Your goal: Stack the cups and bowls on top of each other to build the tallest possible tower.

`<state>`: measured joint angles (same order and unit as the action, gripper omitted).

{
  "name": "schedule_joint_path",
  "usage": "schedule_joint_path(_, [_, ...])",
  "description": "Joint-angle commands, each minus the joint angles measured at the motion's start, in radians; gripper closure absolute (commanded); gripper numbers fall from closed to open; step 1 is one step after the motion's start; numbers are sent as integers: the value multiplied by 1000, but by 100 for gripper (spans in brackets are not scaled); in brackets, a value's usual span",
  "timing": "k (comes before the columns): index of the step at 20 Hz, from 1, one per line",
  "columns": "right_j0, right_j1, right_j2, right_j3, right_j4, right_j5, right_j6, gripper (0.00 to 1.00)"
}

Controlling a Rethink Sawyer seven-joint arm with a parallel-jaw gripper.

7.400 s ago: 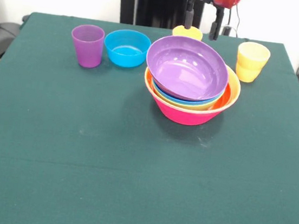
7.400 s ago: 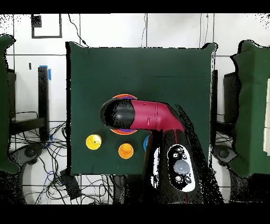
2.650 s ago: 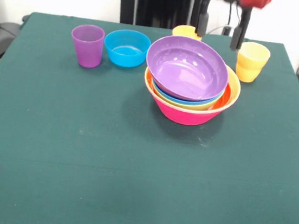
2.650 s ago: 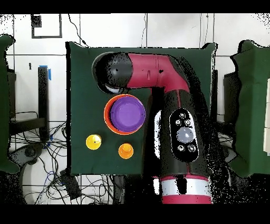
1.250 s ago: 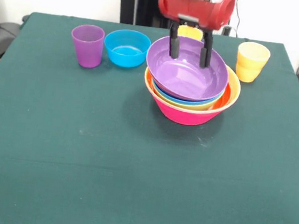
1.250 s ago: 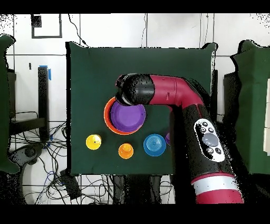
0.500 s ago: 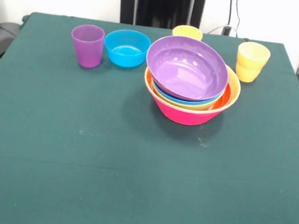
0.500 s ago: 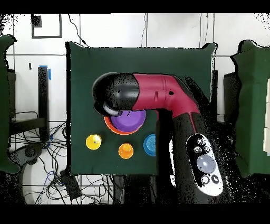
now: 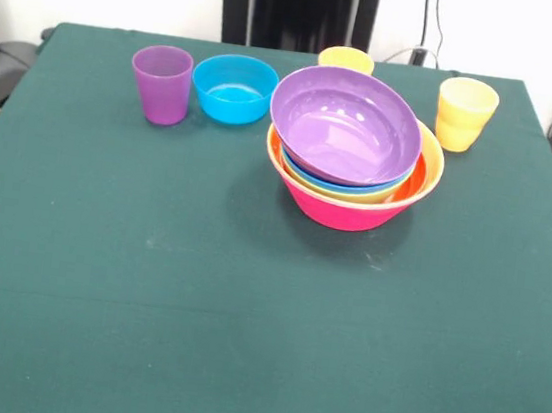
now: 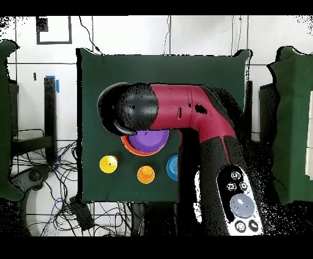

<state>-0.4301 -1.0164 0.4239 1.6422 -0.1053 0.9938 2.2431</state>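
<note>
Bowls of glossy plastic sit nested as a tower (image 9: 353, 166) right of the middle of the dark green cloth-covered table (image 9: 243, 313) in the front view. The large pink bowl (image 9: 341, 210) is its base, with the large orange bowl (image 9: 427, 171) inside it, then yellow-green and blue rims, and the purple bowl (image 9: 344, 124) on top, tilted toward the camera. Left of the stack stand the small blue bowl (image 9: 234, 88) and, just beside that, the tapered purple cup (image 9: 161, 84). A yellow cup (image 9: 465, 113) stands to the right of the stack, and an orange-yellow cup (image 9: 345, 59) shows behind it. From overhead, the red and black robot arm (image 10: 177, 116) reaches over the stack, covering about half of it. The gripper's jaws are not seen in either view, so their state cannot be told.
</note>
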Motion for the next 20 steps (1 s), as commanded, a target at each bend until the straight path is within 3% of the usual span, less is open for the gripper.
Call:
schedule_joint_path(1, [-32, 86, 51, 102, -40, -85, -160, 0])
schedule_joint_path(15, [-32, 96, 57, 95, -90, -85, -158, 0])
schedule_joint_path(20, [-24, 93, 41, 68, -137, -26, -174, 0])
